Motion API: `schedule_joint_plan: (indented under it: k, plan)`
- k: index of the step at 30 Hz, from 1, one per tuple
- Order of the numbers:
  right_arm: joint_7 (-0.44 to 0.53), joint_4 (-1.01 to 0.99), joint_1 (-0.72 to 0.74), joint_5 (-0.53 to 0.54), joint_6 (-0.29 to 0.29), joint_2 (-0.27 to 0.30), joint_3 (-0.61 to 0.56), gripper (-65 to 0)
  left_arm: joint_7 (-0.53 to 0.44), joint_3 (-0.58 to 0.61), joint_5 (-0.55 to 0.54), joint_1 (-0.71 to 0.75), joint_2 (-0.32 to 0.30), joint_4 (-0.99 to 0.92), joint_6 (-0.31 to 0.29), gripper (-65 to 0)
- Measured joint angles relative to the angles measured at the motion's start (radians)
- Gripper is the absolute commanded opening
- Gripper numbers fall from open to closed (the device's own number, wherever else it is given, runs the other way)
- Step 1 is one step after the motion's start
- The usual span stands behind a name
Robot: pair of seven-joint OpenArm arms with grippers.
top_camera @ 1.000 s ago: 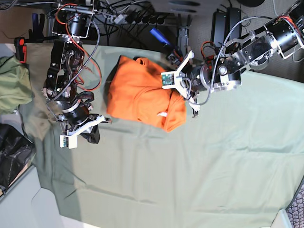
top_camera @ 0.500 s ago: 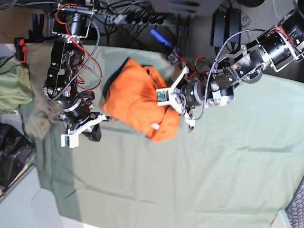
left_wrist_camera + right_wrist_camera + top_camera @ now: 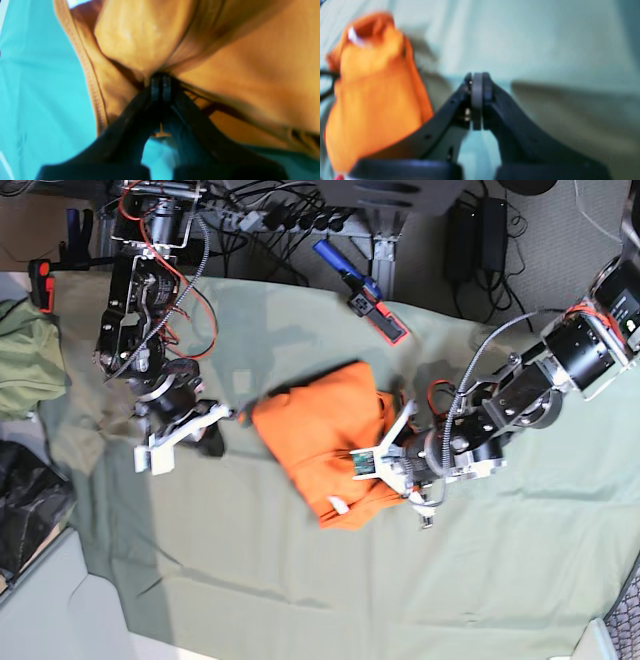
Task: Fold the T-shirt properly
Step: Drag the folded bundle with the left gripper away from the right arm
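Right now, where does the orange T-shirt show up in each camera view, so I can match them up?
Base view: the crumpled bright orange cotton T-shirt lies mid-frame, pinched by the left claw.
Left wrist view: it fills the upper and right frame, gathered in the shut left claw.
Right wrist view: a blurred orange mound at left, beside the shut right claw.
Shared landmark: the sage-green cloth underneath.

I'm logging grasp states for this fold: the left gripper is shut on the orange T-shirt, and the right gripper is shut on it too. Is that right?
Not quite. The left gripper is shut on the T-shirt, but the right gripper is shut on nothing: the right wrist view shows its jaws closed together, apart from the shirt, which lies off to the side on the green cloth.
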Motion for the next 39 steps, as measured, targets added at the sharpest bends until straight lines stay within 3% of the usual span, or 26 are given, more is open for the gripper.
schedule_joint_plan:
  k: [10, 17, 25, 30, 39]
  plan:
    - [-0.002, 0.000, -0.074, 0.074, 0.001, -0.002, 0.000, -65.0, 0.113, 0.000, -0.007, -0.014, -0.006, 0.019, 0.048, -65.0]
    - [0.005, 0.001, -0.035, 0.044, 0.001, -0.002, 0.000, -65.0, 0.245, 0.000, -0.084, -0.002, -0.103, 0.189, 0.064, -65.0]
    - [0.038, 0.001, 0.010, -0.014, 0.001, -0.002, -0.001, -65.0, 0.262, -0.034, -0.112, 0.036, -0.166, 0.372, 0.063, -65.0]
    - [0.051, 0.001, 0.055, -0.070, 0.001, 0.000, -0.042, -65.0, 0.270, -0.151, -0.154, 0.118, -0.205, 0.431, 0.063, -65.0]
    - [0.048, 0.001, 0.070, -0.184, 0.001, 0.000, -0.351, -65.0, 0.291, -0.523, -0.296, 0.332, -0.235, 0.499, 0.019, -65.0]
